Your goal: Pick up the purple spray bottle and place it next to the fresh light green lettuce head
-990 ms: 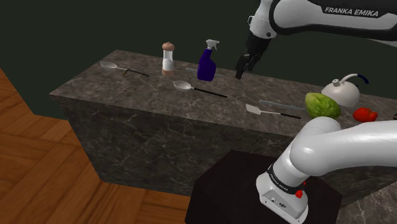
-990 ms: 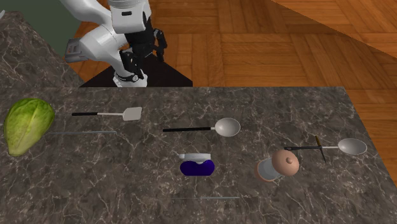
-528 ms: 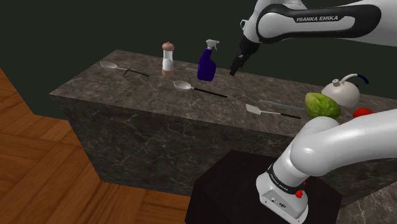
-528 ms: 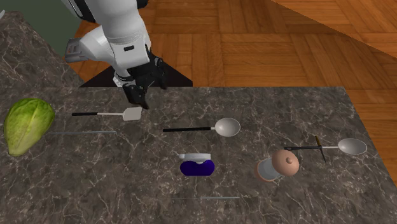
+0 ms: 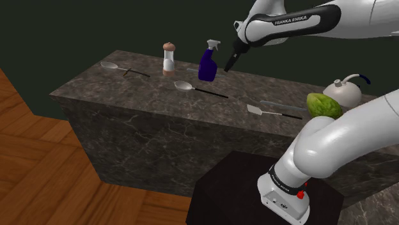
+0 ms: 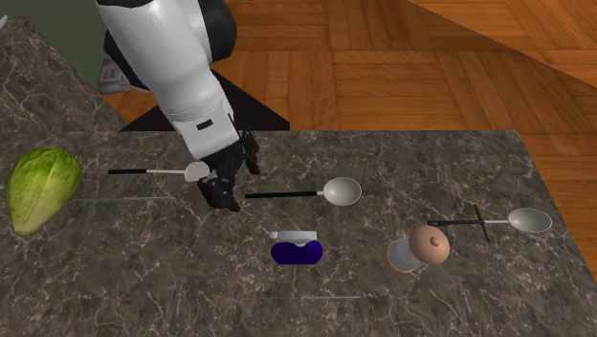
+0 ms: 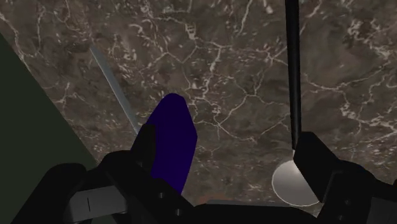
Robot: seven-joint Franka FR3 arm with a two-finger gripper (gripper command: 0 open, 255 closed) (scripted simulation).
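Observation:
The purple spray bottle (image 5: 206, 62) with a pale trigger head stands upright on the dark marble counter (image 5: 128, 102); from above it shows as a dark blue oval (image 6: 297, 251). My black gripper (image 5: 229, 63) hangs open in the air just to the shoulder view's right of the bottle, apart from it. In the second exterior view the gripper (image 6: 222, 191) is left of and beyond the bottle. In the wrist view the fingers (image 7: 145, 147) stand wide apart, and the bottle (image 7: 173, 143) lies below, close to one finger. The light green lettuce head (image 5: 323, 105) lies at the counter's right part (image 6: 40, 188).
A pepper grinder (image 5: 169, 59) stands left of the bottle. Two spoons (image 5: 184, 85) (image 5: 111, 64) and a spatula (image 5: 254, 108) lie on the counter. A white kettle (image 5: 344, 91) sits behind the lettuce. The spoon's bowl (image 7: 289, 183) lies under the other finger.
The arm has swung to the shoulder view's left, carrying the open gripper from over the spatula area to just beside the spray bottle. The bottle has not moved.

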